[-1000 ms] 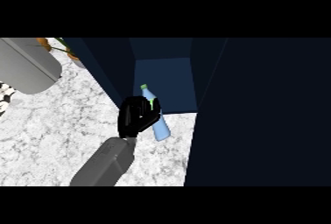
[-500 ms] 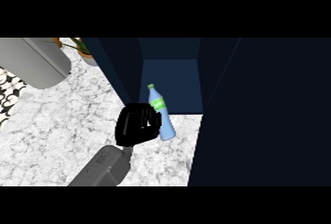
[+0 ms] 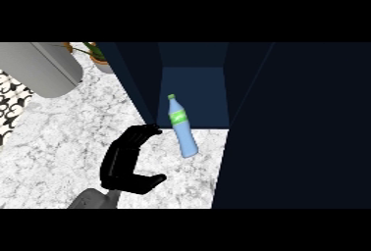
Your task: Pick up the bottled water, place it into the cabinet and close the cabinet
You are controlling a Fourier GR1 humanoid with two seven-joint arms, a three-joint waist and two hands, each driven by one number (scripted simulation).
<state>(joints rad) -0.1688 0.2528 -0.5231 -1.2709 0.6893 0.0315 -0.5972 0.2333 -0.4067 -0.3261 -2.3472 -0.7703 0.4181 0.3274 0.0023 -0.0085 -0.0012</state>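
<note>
Bottled water (image 3: 183, 128): pale blue bottle, green label, green cap. Lies on its side at the mouth of the cabinet (image 3: 192, 100), cap end pointing toward the cabinet's blue back wall, base on the white marbled desk (image 3: 65, 147) just at the cabinet's threshold. Whether the base sits fully inside the cabinet or just on the desk in front of it cannot be told from this view. Nothing grips the bottle; it is apart from the hand. One black hand (image 3: 129, 162) shows, just beside the bottle on the side away from the dark cabinet door (image 3: 297, 127), grey forearm entering from the lower edge. Which of the robot's hands it is cannot be settled from this view alone. Fingers are spread in a wide C shape, fingertips up near the cabinet's side wall, thumb low near the forearm, a clear gap of bare desk between the fingers and the bottle; the hand holds nothing. Cabinet stands open, its dark door filling the view on the far side of the bottle from the hand. Well away from the bottle, beyond the hand: a grey rounded object (image 3: 43, 68) at the upper corner and a potted plant (image 3: 98, 56) beside the cabinet's outer wall.
</note>
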